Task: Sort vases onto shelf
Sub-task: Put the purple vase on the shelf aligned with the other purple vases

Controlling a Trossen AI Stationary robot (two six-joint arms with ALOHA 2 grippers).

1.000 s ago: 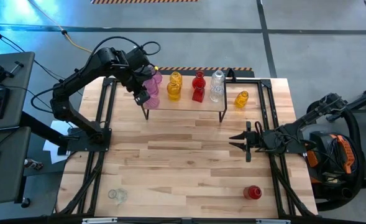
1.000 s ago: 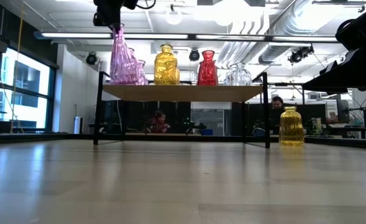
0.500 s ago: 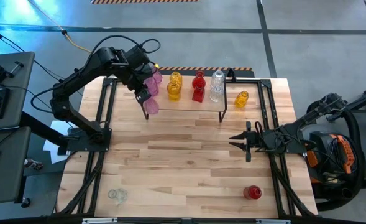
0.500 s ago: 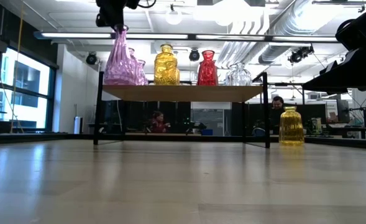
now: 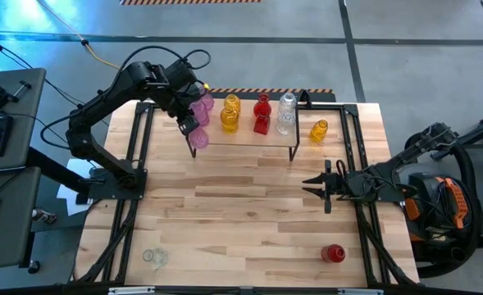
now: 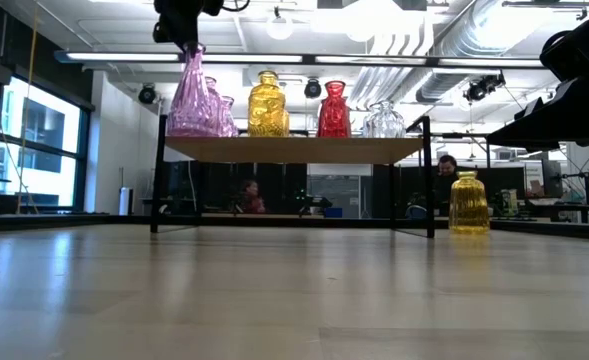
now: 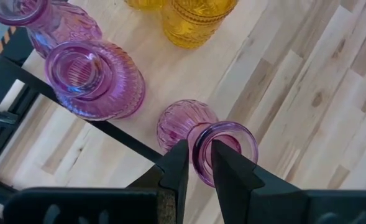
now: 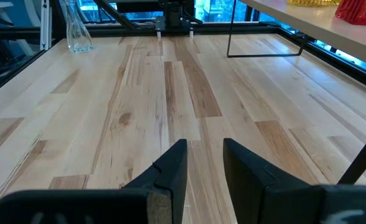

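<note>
Left gripper (image 7: 198, 163) is clamped on the rim of a pink vase (image 7: 189, 127), one finger inside the mouth and one outside, at the left end of the shelf (image 5: 245, 135). That grip on the lip leaves the bulb hanging free below the fingers, probably so it can be set down without the fingers meeting the board. In the low view the pink vase (image 6: 191, 100) stands over the shelf's left end with its base at about board level; I cannot tell whether it is resting or just clear.

Already on the shelf: two more pink vases (image 7: 92, 81) just behind the held one, then two yellow vases (image 5: 230, 113), two red vases (image 5: 262, 113) and clear glass toward the right end. Grouping looks to be by colour, which would explain the pink one going to the left end.

Edges: the held vase sits close to the shelf's front-left corner, so little margin on that side. The front strip of the board, right of it, is bare.

Off the shelf: an amber vase (image 5: 319, 130) just beyond its right end; a third red vase (image 5: 332, 253) and another clear vase (image 5: 154, 258) well apart from the shelf, near the table's front edge.

Right gripper (image 5: 313, 185) waits in front of the shelf's right end, fingers slightly apart, holding nothing.
</note>
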